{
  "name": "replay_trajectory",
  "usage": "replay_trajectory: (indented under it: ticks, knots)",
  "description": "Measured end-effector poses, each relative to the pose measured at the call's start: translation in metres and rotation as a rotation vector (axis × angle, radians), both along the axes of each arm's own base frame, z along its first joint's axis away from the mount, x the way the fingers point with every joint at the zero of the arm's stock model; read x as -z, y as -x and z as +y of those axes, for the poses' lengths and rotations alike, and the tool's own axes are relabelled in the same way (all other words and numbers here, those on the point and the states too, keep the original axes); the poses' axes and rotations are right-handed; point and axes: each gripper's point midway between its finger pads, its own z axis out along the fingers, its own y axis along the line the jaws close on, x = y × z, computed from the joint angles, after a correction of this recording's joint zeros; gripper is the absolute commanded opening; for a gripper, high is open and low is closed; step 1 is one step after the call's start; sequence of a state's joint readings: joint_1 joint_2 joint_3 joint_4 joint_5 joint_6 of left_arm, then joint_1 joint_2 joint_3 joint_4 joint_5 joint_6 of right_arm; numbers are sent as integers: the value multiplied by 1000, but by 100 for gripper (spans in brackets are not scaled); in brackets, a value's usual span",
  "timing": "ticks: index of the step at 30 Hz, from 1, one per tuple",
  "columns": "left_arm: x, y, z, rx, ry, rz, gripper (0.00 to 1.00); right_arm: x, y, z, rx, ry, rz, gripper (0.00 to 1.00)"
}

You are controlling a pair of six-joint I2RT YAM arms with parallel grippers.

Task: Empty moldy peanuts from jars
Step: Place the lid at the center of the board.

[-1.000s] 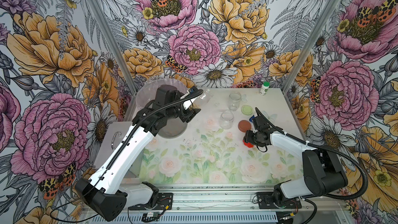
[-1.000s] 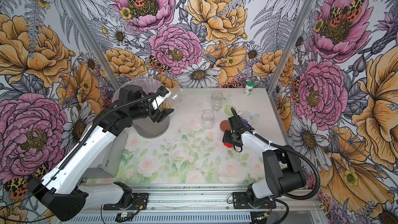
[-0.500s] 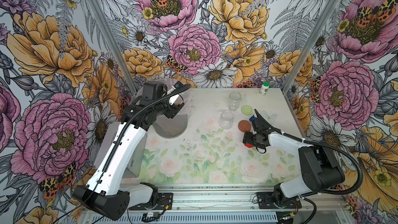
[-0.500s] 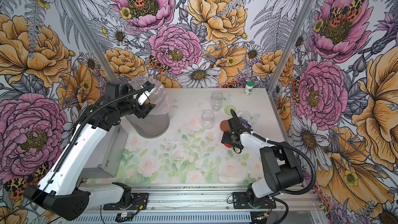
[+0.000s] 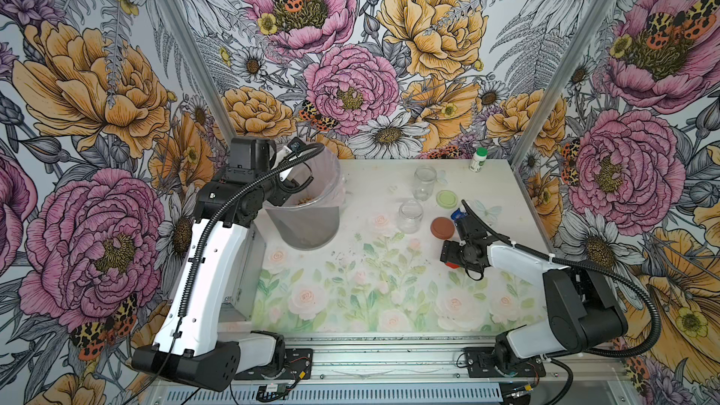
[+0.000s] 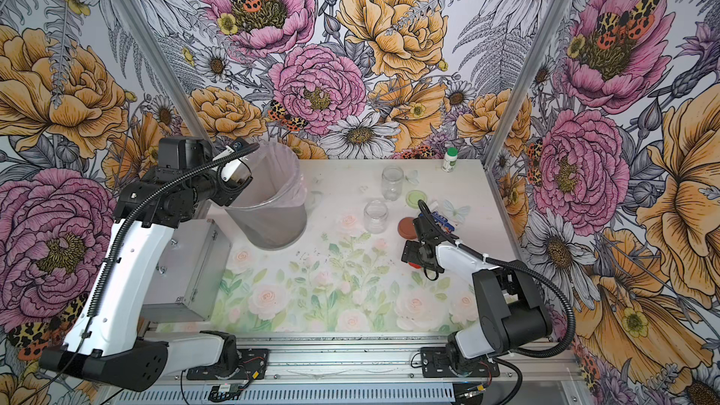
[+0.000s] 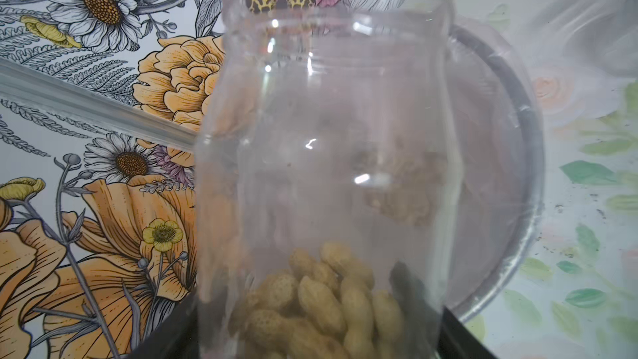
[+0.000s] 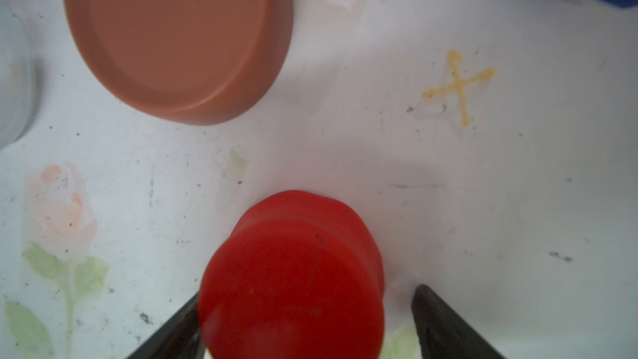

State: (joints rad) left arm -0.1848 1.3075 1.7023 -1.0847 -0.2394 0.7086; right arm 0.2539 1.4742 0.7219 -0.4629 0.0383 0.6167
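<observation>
**Left gripper (image 5: pixel 293 184) clamped on a jar (image 7: pixel 328 115); right gripper (image 8: pixel 307 316) parted about the red lid (image 8: pixel 293 271)**

Top views.
- Your left gripper sits at the rim of the large clear bucket (image 5: pixel 307 227), back-left on the table (image 5: pixel 350 305). The jar it holds shows there only in part.
- Two lidless jars (image 5: pixel 424 183) stand upright mid-table, one behind the other, both looking empty.
- The green lid (image 5: pixel 447 199) and the brown lid (image 5: pixel 443 227) lie flat just beside them.
- A white bottle (image 5: pixel 479 159) with a green cap stands at the back edge.
- Your right gripper points down, low over the table near the brown lid. A sliver of red shows under it in both top views.

Left wrist view.
- The jar is clear and lidless, gripped between the dark fingers (image 7: pixel 462 340).
- The moldy peanuts (image 7: pixel 321 302) are heaped at the end next to the gripper.
- The jar's mouth points over the bucket's round rim.
- A blurred tan clump shows through the jar wall, inside the bucket's outline.

Right wrist view.
- The red lid lies on the table between the fingers. One finger is at its edge; the other stands clear, with bare table between.
- The brown lid lies apart, beyond it.
- A yellow cross (image 8: pixel 459 86) is marked on the table.
</observation>
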Motion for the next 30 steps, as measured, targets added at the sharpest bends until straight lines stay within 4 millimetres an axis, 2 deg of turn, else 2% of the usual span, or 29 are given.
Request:
replay_trajectory:
  ticks: [8,14,22,30]
  knots:
    - [49,-26,33,-79,-295,191,29,0,0,-4,8,21,-1,90]
    - [55,-48,50,-98,-503,270,30,2,1,-6,11,29,-2,90]
    - [40,-73,43,-62,-680,278,33,2,-2,-8,23,41,-22,90]
    - [66,-93,22,9,-782,349,34,2,-6,-13,57,40,-46,90]
